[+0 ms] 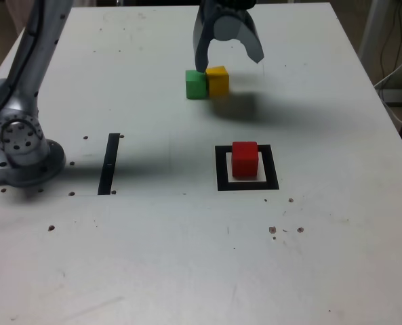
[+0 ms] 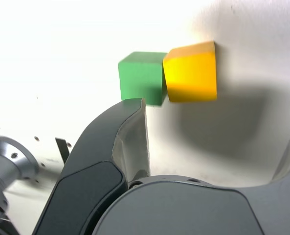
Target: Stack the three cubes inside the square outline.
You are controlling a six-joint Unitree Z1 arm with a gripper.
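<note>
Red cube: the red cube (image 1: 245, 159) sits on the pale centre of the square outline (image 1: 222, 170), inside the black frame, in the exterior view's lower right of the middle.
Green cube: the green cube (image 1: 196, 84) (image 2: 141, 78) stands on the desk (image 1: 153, 257) farther back, well apart from the square.
Yellow cube: the yellow cube (image 1: 218, 80) (image 2: 191, 73) stands just beside the green one, on the exterior view's right of it; the two look to be touching along one side, though the wrist view shows a thin dark seam there and I cannot be sure.
Fingers: the gripper (image 1: 229, 59) hangs over the pair of cubes with its fingers spread wide and nothing between them. One finger (image 1: 202, 53) (image 2: 130, 142) comes down near the green cube's top edge (whether it touches is not clear from either view); the other finger (image 1: 253, 47) stands on the exterior view's right of the yellow cube, apart from it.
Arm: the silver base (image 1: 21, 145) sits at the exterior view's left edge of the desk.
Strip: a narrow black strip (image 1: 108, 163) lies between the base and the square.
</note>
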